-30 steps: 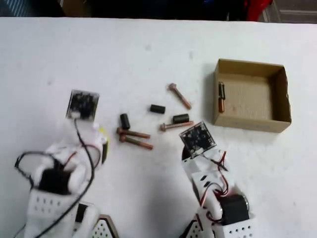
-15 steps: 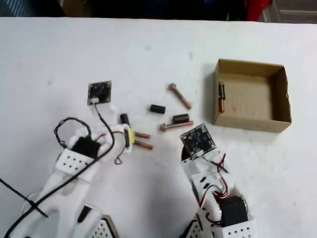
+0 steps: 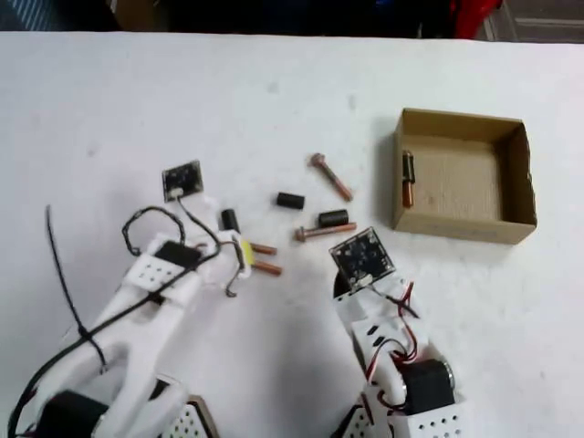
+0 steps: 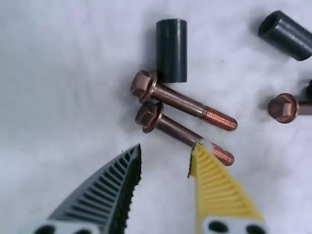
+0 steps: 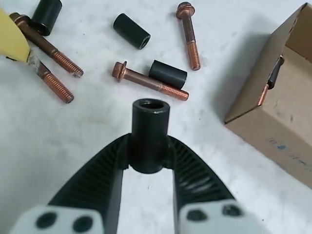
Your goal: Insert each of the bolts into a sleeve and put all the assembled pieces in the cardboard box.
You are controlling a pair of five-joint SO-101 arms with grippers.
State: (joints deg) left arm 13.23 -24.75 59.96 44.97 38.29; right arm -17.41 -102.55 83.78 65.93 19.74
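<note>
My left gripper (image 4: 165,156) stands open just short of two copper bolts (image 4: 181,130) lying side by side; its yellow finger (image 4: 217,187) touches the nearer bolt's threaded end. A black sleeve (image 4: 171,49) lies by the bolt heads. In the high view this gripper (image 3: 235,269) sits at the bolt pair (image 3: 261,258). My right gripper (image 5: 148,152) is shut on an upright black sleeve (image 5: 149,131), held in front of a bolt (image 5: 148,82) with a sleeve (image 5: 167,74) beside it. The cardboard box (image 3: 511,178) at the right holds one assembled piece (image 3: 407,178).
Another bolt (image 3: 330,176) and a loose sleeve (image 3: 290,200) lie at mid-table, and a further sleeve (image 3: 229,220) sits next to the left arm. The box wall (image 5: 253,105) is close to the right gripper. Open tabletop stretches far and left.
The left arm has swung right and down to the pair of bolts, bringing its open fingers up to them. The right arm has stayed put with its sleeve.
</note>
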